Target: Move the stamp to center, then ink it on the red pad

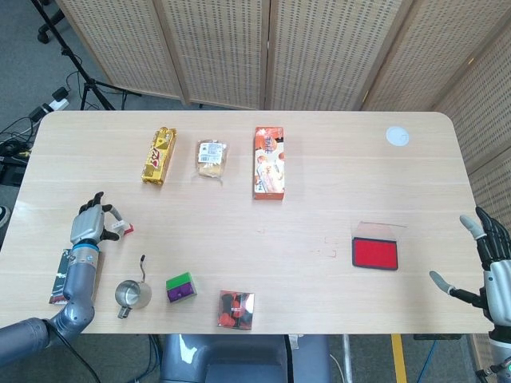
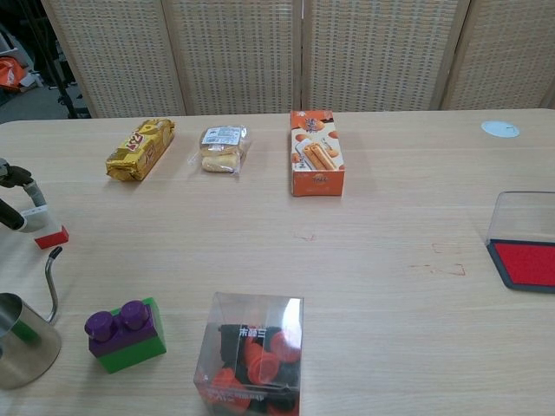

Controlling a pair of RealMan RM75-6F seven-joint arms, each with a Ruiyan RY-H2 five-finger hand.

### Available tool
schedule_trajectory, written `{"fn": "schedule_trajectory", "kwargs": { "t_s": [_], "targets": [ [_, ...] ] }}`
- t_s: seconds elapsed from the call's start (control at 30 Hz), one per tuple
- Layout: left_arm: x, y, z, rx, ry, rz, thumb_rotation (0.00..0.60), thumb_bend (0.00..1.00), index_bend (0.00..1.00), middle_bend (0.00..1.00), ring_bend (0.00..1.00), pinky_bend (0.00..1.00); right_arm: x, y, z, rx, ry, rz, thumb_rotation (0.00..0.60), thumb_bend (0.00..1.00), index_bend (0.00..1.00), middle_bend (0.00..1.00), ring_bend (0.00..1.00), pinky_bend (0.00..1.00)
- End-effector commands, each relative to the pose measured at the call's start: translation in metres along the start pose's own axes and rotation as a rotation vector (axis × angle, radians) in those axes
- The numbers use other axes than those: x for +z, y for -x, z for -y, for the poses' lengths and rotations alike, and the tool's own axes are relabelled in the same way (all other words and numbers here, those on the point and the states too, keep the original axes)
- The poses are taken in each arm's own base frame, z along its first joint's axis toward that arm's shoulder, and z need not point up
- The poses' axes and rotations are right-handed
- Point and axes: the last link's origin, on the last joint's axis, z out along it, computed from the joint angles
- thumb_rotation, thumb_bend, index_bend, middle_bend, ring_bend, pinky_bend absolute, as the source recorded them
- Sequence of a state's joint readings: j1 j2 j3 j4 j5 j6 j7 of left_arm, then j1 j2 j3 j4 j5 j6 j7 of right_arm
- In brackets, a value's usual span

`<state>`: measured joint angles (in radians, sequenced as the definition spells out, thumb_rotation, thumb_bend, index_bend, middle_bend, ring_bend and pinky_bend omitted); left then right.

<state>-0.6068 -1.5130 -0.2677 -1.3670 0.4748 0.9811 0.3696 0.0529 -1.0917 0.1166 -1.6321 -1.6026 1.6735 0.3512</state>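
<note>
The left hand sat at the bench's nine o'clock edge, fingertips pinching the white top of the stamp, its red base on the wood. The right hand, fingers spread and empty, hovered at four o'clock, near the red pad.

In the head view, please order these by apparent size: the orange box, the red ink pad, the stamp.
1. Orange box, clearly the largest.
2. Red ink pad.
3. Stamp, the smallest, partly hidden by the left hand.
</note>
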Motion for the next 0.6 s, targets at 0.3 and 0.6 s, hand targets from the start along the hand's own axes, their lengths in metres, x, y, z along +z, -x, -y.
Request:
{"fn": "schedule_trajectory", "kwargs": {
  "t_s": [0.3, 0.6],
  "targets": [
    [0.0, -0.001, -0.002, -0.008, -0.005, 0.001, 0.6, 0.44, 0.6, 0.0, 0.0, 0.0, 0.0, -0.001, -0.001, 0.004, 0.004, 0.0, 0.6, 0.0, 0.1, 0.0, 0.0, 0.0],
    [-0.014, -0.018, -0.023, -0.022, 0.097, -0.034, 0.6, 0.44, 0.6, 0.0, 0.0, 0.0, 0.001, 0.001, -0.001, 0.0, 0.008, 0.005, 0.6, 0.0, 0.1, 0.0, 0.0, 0.0]
  ]
}}
